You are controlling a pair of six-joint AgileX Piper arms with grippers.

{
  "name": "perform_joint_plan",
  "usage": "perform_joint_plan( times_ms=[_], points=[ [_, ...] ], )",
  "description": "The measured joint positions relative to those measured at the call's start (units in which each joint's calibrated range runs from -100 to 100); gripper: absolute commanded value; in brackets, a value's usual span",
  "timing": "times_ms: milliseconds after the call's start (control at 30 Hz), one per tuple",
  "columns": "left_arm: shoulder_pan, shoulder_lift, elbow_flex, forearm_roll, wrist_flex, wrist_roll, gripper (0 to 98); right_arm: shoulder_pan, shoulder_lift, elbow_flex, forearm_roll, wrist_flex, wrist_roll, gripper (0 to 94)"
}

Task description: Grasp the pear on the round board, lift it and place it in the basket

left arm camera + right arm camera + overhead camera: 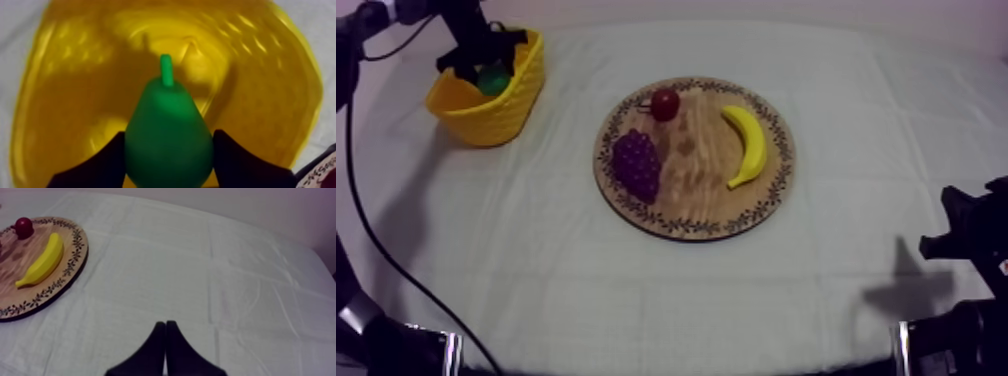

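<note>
My left gripper (488, 72) hangs over the yellow basket (461, 105) at the table's far left, shut on the green pear (491, 80). In the left wrist view the pear (167, 137) stands stem up between my black fingers (107, 160), right above the basket's inside (75, 100). The round wooden board (694, 205) lies mid-table. My right gripper (165, 330) rests low at the right side, its fingers together as a narrow wedge over the cloth.
On the board lie a purple bunch of grapes (636, 163), a small red fruit (664, 103) and a banana (746, 145). The right wrist view has the banana (42, 260) and the red fruit (23, 227) on the board (70, 268), off beside the gripper.
</note>
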Motion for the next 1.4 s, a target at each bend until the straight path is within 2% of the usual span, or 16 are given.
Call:
perform_joint_plan(
  times_ms=[200,300,367,500,567,667,833,1100,1267,1400],
  points=[
    [-0.36,4.27,-1.48,1.45,-1.70,-0.52,74.4,0.00,0.00,0.00,0.00,0.00,0.00,0.3],
    [-0.45,3.59,-0.73,1.94,-3.01,-0.64,74.4,0.00,0.00,0.00,0.00,0.00,0.00,0.3],
    [-0.49,2.12,0.42,1.99,-3.54,-0.64,61.6,0.00,0.00,0.00,0.00,0.00,0.00,0.3],
    [-0.06,-3.27,5.04,1.74,-5.49,-0.80,20.8,0.00,0.00,0.00,0.00,0.00,0.00,0.3],
    [0.35,-7.36,8.39,1.62,-6.90,-0.99,10.3,0.00,0.00,0.00,0.00,0.00,0.00,0.3],
    [1.28,-14.54,13.89,1.38,-9.01,-0.91,3.6,0.00,0.00,0.00,0.00,0.00,0.00,0.3],
    [3.33,-29.17,24.13,0.97,-11.38,-0.57,0.7,0.00,0.00,0.00,0.00,0.00,0.00,0.3],
    [3.35,-57.27,43.41,2.11,-19.71,-3.51,0.1,0.00,0.00,0.00,0.00,0.00,0.00,0.3],
    [1.11,-76.33,58.67,5.16,-28.89,-8.71,0.1,0.00,0.00,0.00,0.00,0.00,0.00,0.3],
    [-1.09,-91.36,72.03,6.43,-36.57,-12.81,0.1,0.00,0.00,0.00,0.00,0.00,0.03,0.3]
  ],
)
